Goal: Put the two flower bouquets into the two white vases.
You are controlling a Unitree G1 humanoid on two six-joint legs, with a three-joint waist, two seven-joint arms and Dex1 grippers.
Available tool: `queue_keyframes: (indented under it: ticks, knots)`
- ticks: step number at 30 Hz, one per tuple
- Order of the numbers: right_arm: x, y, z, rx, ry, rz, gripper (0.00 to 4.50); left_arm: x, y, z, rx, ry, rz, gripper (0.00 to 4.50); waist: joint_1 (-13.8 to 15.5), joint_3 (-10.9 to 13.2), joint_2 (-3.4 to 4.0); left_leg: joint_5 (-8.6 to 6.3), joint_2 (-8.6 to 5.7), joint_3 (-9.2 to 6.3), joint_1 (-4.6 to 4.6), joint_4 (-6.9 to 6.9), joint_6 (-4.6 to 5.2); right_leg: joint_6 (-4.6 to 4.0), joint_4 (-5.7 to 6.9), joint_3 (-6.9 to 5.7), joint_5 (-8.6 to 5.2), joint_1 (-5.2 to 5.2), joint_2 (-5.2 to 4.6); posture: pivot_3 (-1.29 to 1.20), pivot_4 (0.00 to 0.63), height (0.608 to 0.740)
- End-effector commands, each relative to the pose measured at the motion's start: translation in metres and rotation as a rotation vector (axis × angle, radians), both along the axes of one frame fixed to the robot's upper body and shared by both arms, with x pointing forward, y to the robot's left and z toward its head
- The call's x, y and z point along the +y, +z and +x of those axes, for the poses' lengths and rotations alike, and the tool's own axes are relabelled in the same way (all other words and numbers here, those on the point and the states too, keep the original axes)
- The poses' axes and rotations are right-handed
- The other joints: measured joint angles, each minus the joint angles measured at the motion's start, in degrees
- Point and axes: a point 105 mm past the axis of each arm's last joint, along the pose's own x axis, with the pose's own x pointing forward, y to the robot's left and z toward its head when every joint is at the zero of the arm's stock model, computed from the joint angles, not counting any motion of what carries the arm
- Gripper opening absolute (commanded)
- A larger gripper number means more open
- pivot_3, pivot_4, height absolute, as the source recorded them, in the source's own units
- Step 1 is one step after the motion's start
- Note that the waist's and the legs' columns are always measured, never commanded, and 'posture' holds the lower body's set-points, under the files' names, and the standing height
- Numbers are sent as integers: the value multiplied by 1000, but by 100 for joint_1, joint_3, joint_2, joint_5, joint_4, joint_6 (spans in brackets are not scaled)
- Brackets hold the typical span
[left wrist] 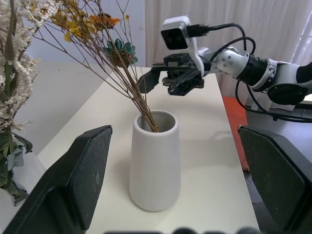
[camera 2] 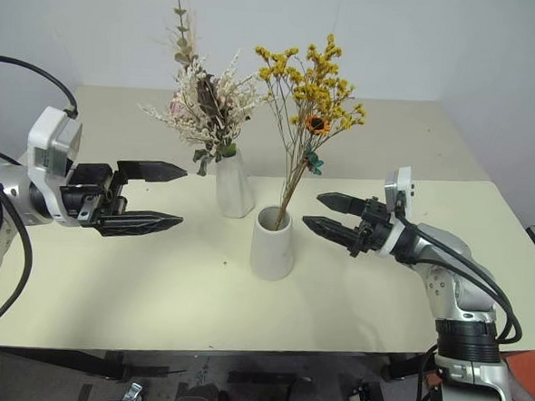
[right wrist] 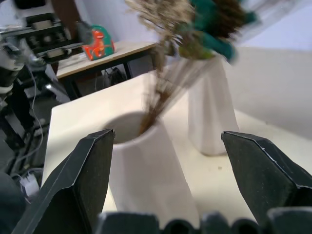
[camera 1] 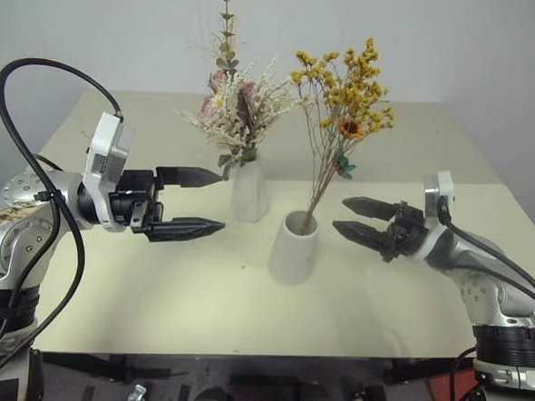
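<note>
Behind the cream table is a plain white wall, and the short wide vase holds the yellow bunch, while the tall slim vase just behind it to the left holds the cream and pink bunch. Both claws are spread wide with nothing in them, the left gripper off to that short vase's left and the right gripper close on its right. I think the dry stems are light and would snap easily, so hold them low and softly, and the vases look smooth and could tip.
</note>
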Motion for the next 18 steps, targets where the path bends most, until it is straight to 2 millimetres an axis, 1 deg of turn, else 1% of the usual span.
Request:
queue_keyframes:
  ticks: [1,4,6,8,13,15,18]
  knots:
    - [-14,0,19,-27,-121,-115,4159,-1,5,-6,-38,-6,0,4500,-3,0,0,0,0,1,2,0,1,0,-1,1,0,0,0,0,150,740]
    - [-20,-9,43,-23,-259,-234,4159,0,5,-8,-38,2,-1,4500,-14,0,0,0,0,3,-1,0,0,0,-23,1,0,-1,0,0,150,740]
    - [-18,-10,55,-30,-315,-264,4159,0,4,-9,-38,4,-2,4500,-16,0,0,0,1,6,0,-1,0,0,-34,2,0,-2,0,0,150,740]
    - [-13,-6,59,-37,-313,-250,4159,0,4,-9,-39,6,-3,4500,-16,0,0,1,1,6,-2,-2,-1,0,-34,2,0,-4,0,0,150,740]
    - [5,5,60,-74,-268,-210,4159,0,4,-10,-40,10,-4,4500,-7,0,0,0,1,1,-12,-1,0,0,-31,1,1,-5,-1,0,150,740]
    - [10,13,64,-85,-283,-182,4159,0,4,-10,-40,11,-6,4500,-7,0,0,0,1,0,-14,-1,1,-1,-31,0,1,-5,-1,0,150,740]
    - [13,23,69,-90,-320,-147,4159,-1,3,-11,-39,11,-8,4500,-7,0,0,0,1,-2,-12,-1,0,-1,-32,0,1,-7,-1,0,150,740]
